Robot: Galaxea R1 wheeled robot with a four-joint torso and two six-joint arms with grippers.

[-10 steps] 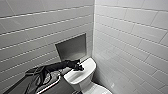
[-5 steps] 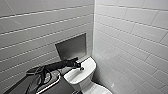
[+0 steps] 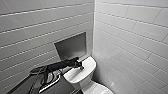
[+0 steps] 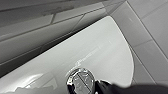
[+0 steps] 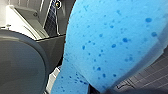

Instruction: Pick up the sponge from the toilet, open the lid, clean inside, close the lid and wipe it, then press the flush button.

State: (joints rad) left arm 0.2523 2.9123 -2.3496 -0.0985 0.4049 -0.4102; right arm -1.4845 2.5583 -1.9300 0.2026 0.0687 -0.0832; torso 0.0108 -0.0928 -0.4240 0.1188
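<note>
Flush step in hand, by the look of it: the left gripper (image 3: 80, 66) is hanging over the flat white ceramic tank top (image 4: 107, 47) of the glossy white toilet (image 3: 83, 76). The small round shiny chrome flush button (image 4: 80, 80) is sitting right at the gripper's tip. Touching or just apart, I cannot tell, nor whether that gripper is open or closed. The right gripper is apparently clamping the bright blue speckled sponge (image 5: 110, 42), carrying it right in its grasp. The next move is calling for a short, straight push down, centred on the button.
</note>
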